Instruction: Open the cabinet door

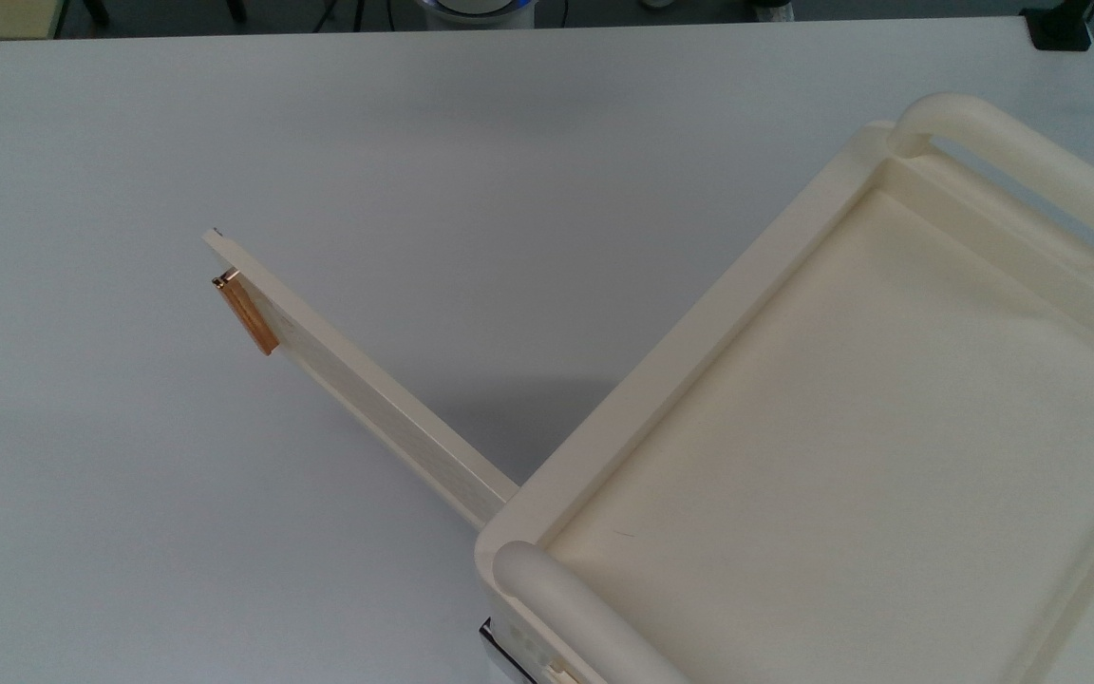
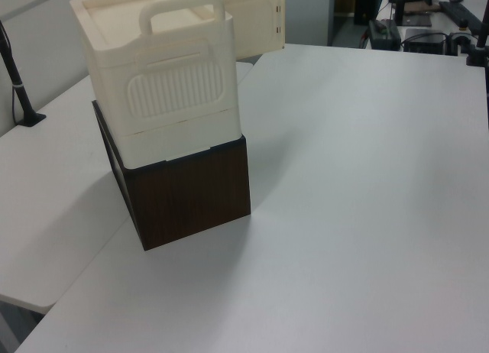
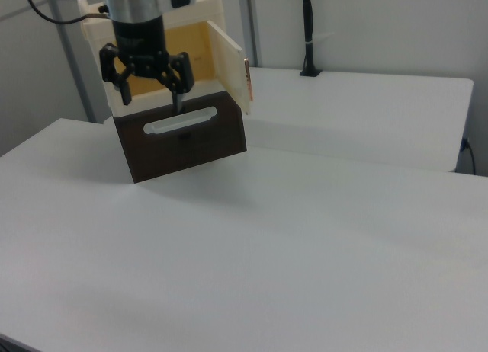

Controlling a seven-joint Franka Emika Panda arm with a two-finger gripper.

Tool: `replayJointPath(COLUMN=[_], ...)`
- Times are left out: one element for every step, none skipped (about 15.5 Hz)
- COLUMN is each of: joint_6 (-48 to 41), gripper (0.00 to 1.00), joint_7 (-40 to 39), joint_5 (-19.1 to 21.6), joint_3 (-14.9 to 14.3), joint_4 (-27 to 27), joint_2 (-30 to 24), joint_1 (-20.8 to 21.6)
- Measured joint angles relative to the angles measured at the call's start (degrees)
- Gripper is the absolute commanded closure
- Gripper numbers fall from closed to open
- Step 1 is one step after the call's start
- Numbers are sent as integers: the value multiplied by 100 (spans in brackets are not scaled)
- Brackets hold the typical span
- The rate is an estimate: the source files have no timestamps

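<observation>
The cabinet door [image 1: 357, 380] stands swung wide over the bare white worktop [image 1: 509, 190]. In the right view's upper left, the end effector [image 3: 147, 93] hangs fingers spread, holding nothing, before the cabinet [image 3: 175, 55].

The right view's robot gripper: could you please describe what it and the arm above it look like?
The gripper is black, a two-finger type with open linkage bars that splay out from a central black body and end in slim, straight fingertips. Above it sits a round silver-grey wrist section, topped by a white arm housing. Dark cables loop at the right view's upper left corner. No lettering can be read on it.
</observation>
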Motion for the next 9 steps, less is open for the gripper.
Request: replayJointPath(joint_6=[-1,7,81,254,487,722,889,984,1027], gripper=[0,0,0,0,0,0,0,0,0], joint_7=[255,545,822,1094,1301,1416,1447,1453,1454], joint_5=[-64,-148,-233,-297,-327,-337,-337,-338,-338], joint_3=[-3,-3,-1,2,4,5,5,-1,-5], joint_4=[-19,-47,-73,-114,-169,-231,-275,-293,-301], joint_2=[0,17,48,84,126,171,226,283,324], joint_1=[155,330,494,627,711,751,756,750,736])
